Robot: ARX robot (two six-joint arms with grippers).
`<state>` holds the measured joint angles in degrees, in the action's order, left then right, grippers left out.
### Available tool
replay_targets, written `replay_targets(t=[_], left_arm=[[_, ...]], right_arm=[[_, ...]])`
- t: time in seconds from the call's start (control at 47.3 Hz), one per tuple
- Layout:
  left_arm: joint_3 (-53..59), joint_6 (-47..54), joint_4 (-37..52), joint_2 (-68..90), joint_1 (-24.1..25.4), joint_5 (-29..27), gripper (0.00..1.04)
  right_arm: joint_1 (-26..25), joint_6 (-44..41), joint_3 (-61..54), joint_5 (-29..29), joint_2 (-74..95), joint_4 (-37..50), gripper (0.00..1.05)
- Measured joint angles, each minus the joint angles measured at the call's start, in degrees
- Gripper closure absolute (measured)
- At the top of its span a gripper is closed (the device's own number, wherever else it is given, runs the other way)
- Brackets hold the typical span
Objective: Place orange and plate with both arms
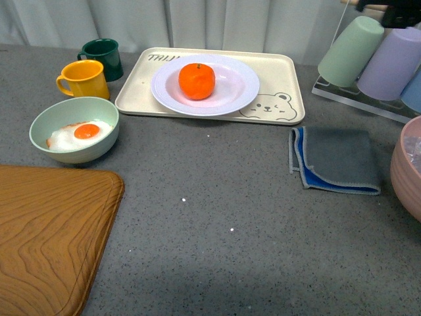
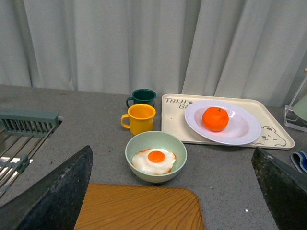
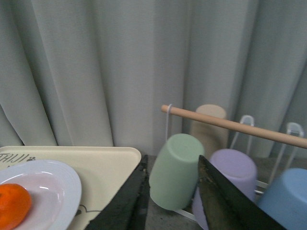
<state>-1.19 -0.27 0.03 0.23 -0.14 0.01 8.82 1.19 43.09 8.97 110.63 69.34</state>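
Both grippers (image 2: pixel 172 191) (image 3: pixel 171 201) apart, holding nothing; orange (image 1: pixel 197 81) in plate (image 1: pixel 240 89) on tray (image 1: pixel 283 72).

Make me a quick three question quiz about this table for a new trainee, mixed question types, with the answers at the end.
1. True or false: the orange sits on the plate.
2. Which mug stands nearer the bowl? A) the green mug B) the yellow mug
3. Fill in: the plate rests on the ____.

Key:
1. True. It sits in the plate's middle.
2. B. The yellow mug is just behind the bowl; the green one is further back.
3. Tray, the cream one with the bear drawing.
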Motion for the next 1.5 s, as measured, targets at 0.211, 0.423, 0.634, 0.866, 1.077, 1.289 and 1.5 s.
replay_targets(t=[0.211,0.423,0.634,0.866,1.077,1.289,1.5], left_arm=[[0.0,0.0,0.0,0.0,0.0,0.0,0.07],[0.0,0.0,0.0,0.0,0.0,0.0,0.07],[0.0,0.0,0.0,0.0,0.0,0.0,0.07],[0.0,0.0,0.0,0.0,0.0,0.0,0.07],[0.0,0.0,0.0,0.0,0.0,0.0,0.07],[0.0,0.0,0.0,0.0,0.0,0.0,0.07],[0.0,0.0,0.0,0.0,0.0,0.0,0.07]], right_arm=[[-1.8,-1.1,-12.5,-2.0,-8.0,1.8,1.04],[-3.5,-1.1,-22.1,-3.7,-18.4,0.3,1.04],[-5.0,-1.0,-29.4,-5.1,-30.4,-3.4,1.04],[-8.7,-1.1,-35.8,-8.7,-41.7,-8.7,1.04],[-8.7,-1.1,-39.0,-8.7,-50.9,-14.7,1.04],[-8.7,-1.1,-40.9,-8.9,-59.1,-21.0,1.04],[-8.7,-1.1,-42.3,-8.9,-68.7,-29.0,1.04]])
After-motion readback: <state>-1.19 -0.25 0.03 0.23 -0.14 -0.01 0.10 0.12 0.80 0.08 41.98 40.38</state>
